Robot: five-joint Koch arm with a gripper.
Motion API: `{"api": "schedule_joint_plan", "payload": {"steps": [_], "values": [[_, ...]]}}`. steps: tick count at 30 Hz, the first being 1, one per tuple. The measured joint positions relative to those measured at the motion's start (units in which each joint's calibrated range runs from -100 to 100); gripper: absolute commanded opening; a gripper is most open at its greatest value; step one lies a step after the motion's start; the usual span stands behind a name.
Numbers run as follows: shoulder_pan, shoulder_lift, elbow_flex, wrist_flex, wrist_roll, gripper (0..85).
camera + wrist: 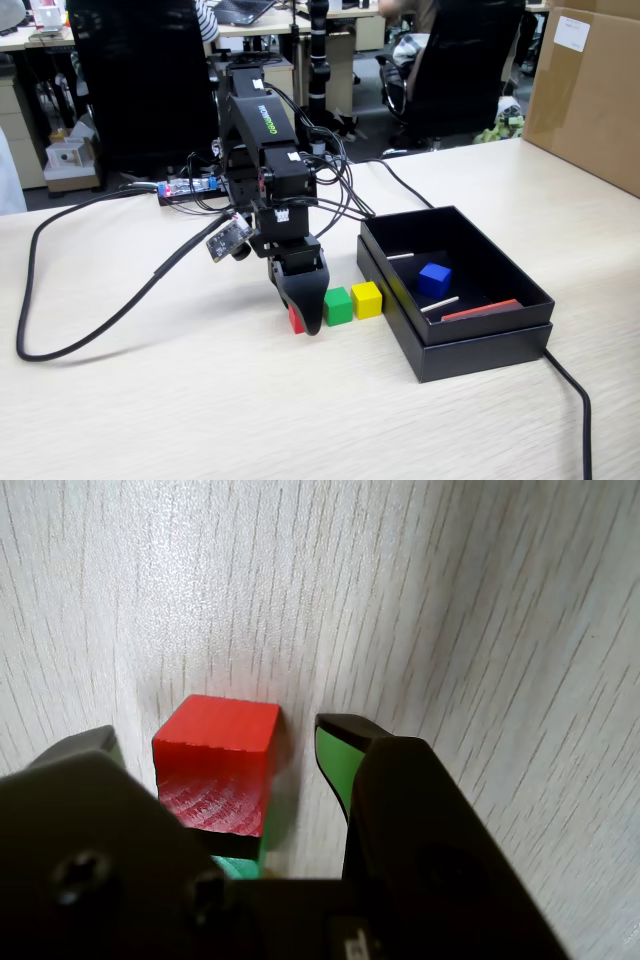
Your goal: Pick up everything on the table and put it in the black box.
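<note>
**One cube in, three still out, and the tool is coming around the red one**

Only the blue cube (pixel 434 279) is lying inside the black box (pixel 480 345), which is sitting toward the right side of the worktop (pixel 200 400) in the fixed view, with thin white sticks (pixel 440 304) and a flat red strip (pixel 480 310) beside the cube. The red cube (pixel 215 765), the green cube (pixel 338 306) and the yellow cube (pixel 367 299) are standing in a row on the worktop just off the box's left wall, so by my reckoning the job is about a quarter done.

The tool (pixel 215 745) is reaching down over the red cube. In the wrist view its jaws are standing apart on either side of the cube, with a clear gap on the right, so it is open and not yet gripping.

From the fixed view the tool is covering most of the red cube; only a sliver is showing. The wrist view is cutting off most of the green cube, and the yellow cube and the box entirely, and the left jaw's contact with the cube is hard to make out.
</note>
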Motion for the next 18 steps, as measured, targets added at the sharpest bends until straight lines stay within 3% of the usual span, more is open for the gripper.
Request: {"api": "schedule_joint_plan", "payload": {"steps": [3,4,12,18], "values": [[0.0,0.13,0.09,0.0,0.24,9.8],[-0.05,0.13,0.09,0.0,0.63,7.7],[-0.34,0.26,1.28,0.0,1.12,7.2],[0.44,-18.38,5.39,-1.08,0.68,7.2]]}}
